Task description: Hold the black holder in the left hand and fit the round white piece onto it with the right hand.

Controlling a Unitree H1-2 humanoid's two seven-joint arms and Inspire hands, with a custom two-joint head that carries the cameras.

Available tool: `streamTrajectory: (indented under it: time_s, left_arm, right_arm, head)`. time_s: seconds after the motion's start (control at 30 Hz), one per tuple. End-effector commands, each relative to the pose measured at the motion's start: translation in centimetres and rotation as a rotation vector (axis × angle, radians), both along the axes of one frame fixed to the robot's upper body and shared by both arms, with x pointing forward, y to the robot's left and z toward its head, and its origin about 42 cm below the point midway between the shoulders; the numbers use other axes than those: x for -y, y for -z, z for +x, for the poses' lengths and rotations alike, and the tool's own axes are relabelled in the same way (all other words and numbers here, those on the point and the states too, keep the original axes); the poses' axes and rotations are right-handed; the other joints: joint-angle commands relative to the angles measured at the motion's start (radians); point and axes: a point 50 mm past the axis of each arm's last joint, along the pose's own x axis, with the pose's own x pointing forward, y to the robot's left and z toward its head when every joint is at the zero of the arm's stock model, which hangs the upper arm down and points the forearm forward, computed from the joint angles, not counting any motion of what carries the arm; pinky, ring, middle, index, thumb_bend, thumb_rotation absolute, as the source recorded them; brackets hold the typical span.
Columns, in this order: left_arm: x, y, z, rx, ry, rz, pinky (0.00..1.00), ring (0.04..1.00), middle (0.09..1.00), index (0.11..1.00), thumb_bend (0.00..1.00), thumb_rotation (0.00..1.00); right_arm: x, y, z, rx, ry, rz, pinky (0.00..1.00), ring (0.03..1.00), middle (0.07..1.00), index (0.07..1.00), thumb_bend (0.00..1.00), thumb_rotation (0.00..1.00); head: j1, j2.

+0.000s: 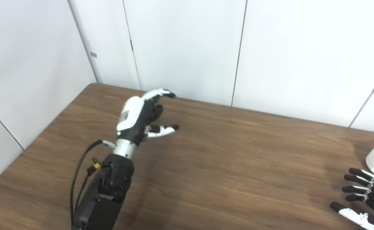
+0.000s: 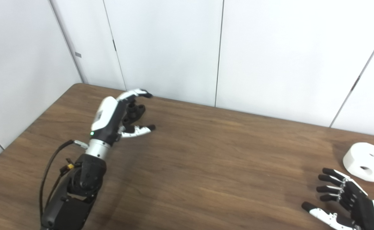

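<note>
Two head cameras side by side, looking down at table [image 1: 225,153]; views overlap almost wholly

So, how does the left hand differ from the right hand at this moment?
The left hand is raised over the table's far left, open beside a black holder; the right hand is open, holding nothing, at the near right beside the round white piece. Both hands have black-and-white fingers.
</note>
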Motion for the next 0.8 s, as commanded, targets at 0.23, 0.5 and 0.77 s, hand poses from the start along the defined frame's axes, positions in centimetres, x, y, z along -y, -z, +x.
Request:
streamTrajectory:
  time_s: [0.23,0.5,0.77]
  left_arm:
    - [-2.0,-2.2,1.7,0.27,-0.253,0.034,0.95,1.0,1.0,0.739,0.83,0.19]
    - [-3.7,-2.1,3.0,0.245,-0.421,0.032,1.0,1.0,1.0,0.76,0.83,0.24]
    - [-5.4,-1.5,4.7,0.148,-0.492,0.002,1.0,1.0,1.0,0.767,0.91,0.27]
  right_arm:
    - [0.8,-1.8,0.5,0.1,-0.008,-0.021,0.48,0.589,0.696,0.729,0.73,0.07]
    - [1.0,-1.7,0.4,0.107,-0.011,-0.019,0.47,0.581,0.696,0.732,0.73,0.07]
    - [1.0,-1.7,0.4,0.103,-0.011,-0.026,0.47,0.583,0.695,0.731,0.73,0.08]
  head:
    - [0.009,0.004]
    - [0.012,0.006]
    - [0.012,0.01]
